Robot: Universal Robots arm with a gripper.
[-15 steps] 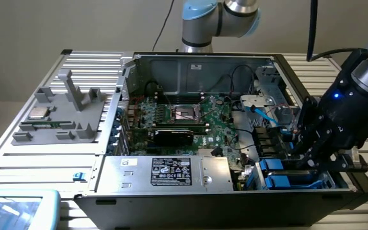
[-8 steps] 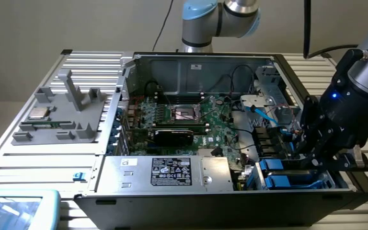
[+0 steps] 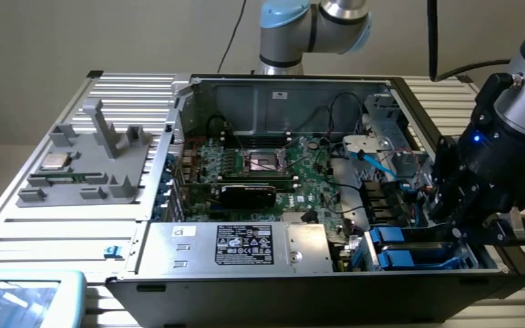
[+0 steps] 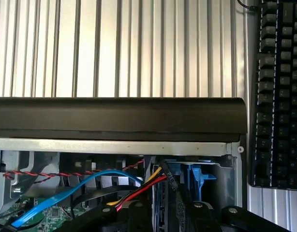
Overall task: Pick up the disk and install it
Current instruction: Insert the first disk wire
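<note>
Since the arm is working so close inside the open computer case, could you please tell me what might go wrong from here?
The black gripper hangs at the drive bay beside a bundle of red, yellow and black wires; it could snag them. The light-blue flat cable runs toward the same corner and might get pinched. The bright blue plastic carriers sit close against the case's grey metal rim, so a slight misalignment could jam there.

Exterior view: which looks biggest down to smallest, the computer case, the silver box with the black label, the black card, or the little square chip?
1. computer case
2. silver box with the black label
3. black card
4. little square chip
The gaps are plain.
</note>
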